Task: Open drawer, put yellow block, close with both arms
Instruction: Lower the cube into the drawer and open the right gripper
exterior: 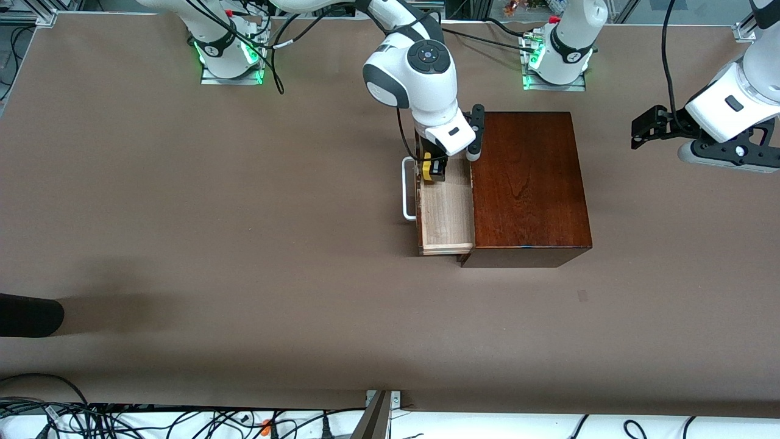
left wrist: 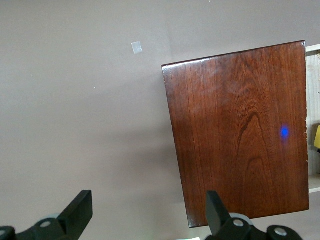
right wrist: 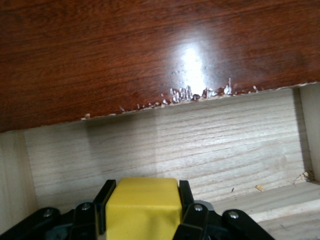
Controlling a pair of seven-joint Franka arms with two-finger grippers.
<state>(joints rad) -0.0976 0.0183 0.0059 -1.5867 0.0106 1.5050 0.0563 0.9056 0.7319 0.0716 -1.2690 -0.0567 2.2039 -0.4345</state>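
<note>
The table [exterior: 244,244] is the largest thing here, a wide brown surface, and on it, near the middle and toward the left arm's end, stands the glossy mahogany box [exterior: 527,183]. Its drawer [exterior: 448,213] is pulled out toward the right arm's end of the table, so the pale wooden tray lies open from above; this seems to be why the box stands with this side free, so that an arm can reach in from the top. The white handle [exterior: 407,188] stands out from the drawer front. The right arm [exterior: 420,73] reaches from its base across to the drawer and bends down steeply, its wrist pointing almost straight down over the part of the tray that is farther from the front camera. The right gripper [right wrist: 142,212] is pinching the yellow block [right wrist: 142,207] between its two fingers, and the block is low inside the drawer, close to the drawer front; whether it already touches the tray floor cannot be told. It looks like the placing step is nearly finished and the release comes next. The left arm [exterior: 737,103] waits raised above the table toward its own end, and the left gripper [left wrist: 145,212] hangs above the table beside the box with its fingers spread wide and holding nothing.
</note>
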